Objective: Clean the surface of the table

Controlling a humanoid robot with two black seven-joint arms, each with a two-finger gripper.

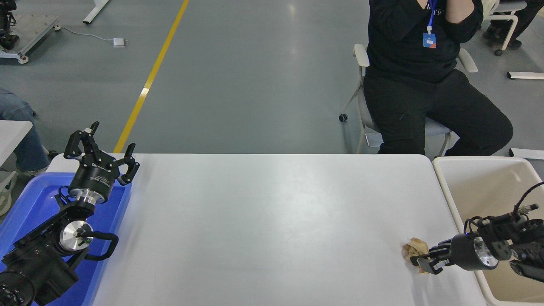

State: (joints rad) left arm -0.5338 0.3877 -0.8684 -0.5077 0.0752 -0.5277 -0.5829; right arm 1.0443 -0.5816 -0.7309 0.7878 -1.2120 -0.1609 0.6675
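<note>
The white table surface (272,221) fills the middle of the head view. A crumpled brown paper wad (413,249) sits near its front right corner. My right gripper (426,261) comes in from the right edge, low over the table, with its fingers closed on the wad's right side. My left gripper (101,146) is parked at the lower left over the blue tray, fingers spread open and empty.
A blue plastic tray (25,204) lies at the table's left end under the left arm. A beige plastic bin (488,187) stands just past the table's right edge. A person in black (425,85) sits on a chair behind the far right corner.
</note>
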